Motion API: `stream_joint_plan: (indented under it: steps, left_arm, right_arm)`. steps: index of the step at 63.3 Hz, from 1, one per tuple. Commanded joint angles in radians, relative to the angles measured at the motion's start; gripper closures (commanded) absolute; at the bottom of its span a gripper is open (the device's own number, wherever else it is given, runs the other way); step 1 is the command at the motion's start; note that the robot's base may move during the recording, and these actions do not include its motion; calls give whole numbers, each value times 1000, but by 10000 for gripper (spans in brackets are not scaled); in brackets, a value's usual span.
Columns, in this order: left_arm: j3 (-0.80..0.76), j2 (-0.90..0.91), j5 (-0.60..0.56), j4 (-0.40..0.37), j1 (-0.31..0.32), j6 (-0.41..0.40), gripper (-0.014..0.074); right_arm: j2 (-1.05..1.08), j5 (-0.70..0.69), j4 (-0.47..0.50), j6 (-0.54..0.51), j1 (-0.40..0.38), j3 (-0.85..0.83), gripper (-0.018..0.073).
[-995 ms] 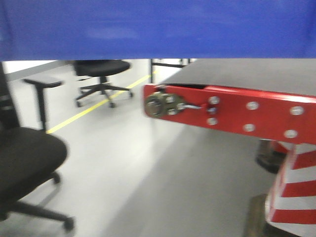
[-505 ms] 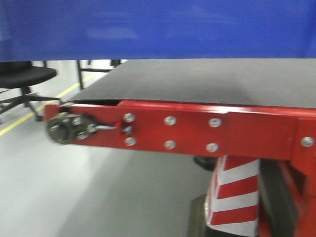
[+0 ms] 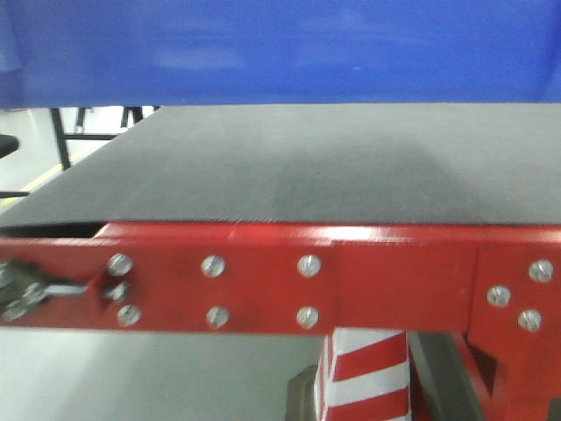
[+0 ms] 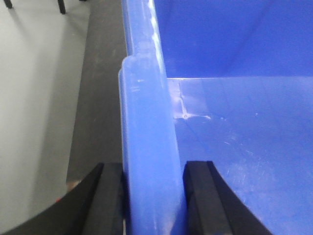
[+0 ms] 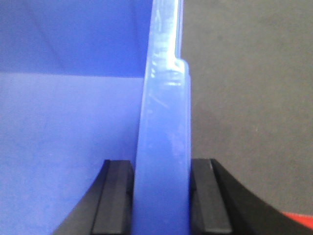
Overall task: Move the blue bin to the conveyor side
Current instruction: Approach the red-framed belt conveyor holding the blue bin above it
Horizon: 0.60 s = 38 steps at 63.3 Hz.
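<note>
Left gripper – clamped on the left rim of the blue bin, one black finger outside the wall, the other inside. Outside that wall: dark belt, then grey floor further left.

Front view: bin wall fills the top strip, the conveyor belt spreads beneath and beyond it. Can't tell if the bin touches the belt. Red frame runs along the near edge with silver bolts, and a red-white striped post stands below.

Right gripper – closed on the bin's right rim the same way. Belt lies to the right of that wall, with a sliver of red frame at the bottom corner.
</note>
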State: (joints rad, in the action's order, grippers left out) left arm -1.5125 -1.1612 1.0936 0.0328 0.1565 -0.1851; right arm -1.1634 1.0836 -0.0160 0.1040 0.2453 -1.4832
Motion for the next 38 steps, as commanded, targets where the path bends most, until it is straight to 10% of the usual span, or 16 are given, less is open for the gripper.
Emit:
stream_joint_plan:
  steps: [1,38]
  left_arm:
    - [-14,23,-98,-18,8,17,616]
    - [-14,21,-98,-18,8,17,616]
  right_arm:
    - [18,-104,-8,-14,-1,-15,634]
    - [18,-104,-8,-14,-1,-15,634]
